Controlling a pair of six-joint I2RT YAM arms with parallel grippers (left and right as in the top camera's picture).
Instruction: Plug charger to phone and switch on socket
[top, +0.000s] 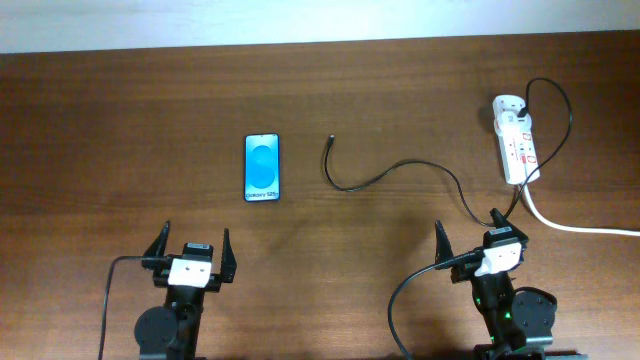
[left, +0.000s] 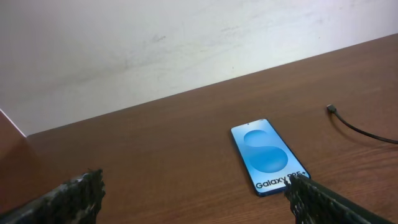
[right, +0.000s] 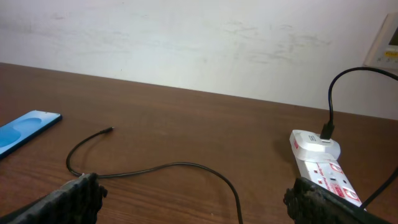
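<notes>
The phone (top: 262, 167) lies flat on the wooden table, blue screen lit with "Galaxy" text; it also shows in the left wrist view (left: 268, 157) and at the left edge of the right wrist view (right: 25, 131). The charger cable (top: 400, 170) curves from its small plug (top: 330, 140) to the adapter on the socket (top: 516, 145); it also shows in the right wrist view (right: 174, 165). The socket shows in the right wrist view (right: 323, 168). My left gripper (top: 192, 248) is open and empty, near the table's front, below the phone. My right gripper (top: 468, 235) is open and empty, above the cable.
A thick white cord (top: 580, 227) runs from the socket off to the right edge. A pale wall (left: 155, 43) stands behind the table's far edge.
</notes>
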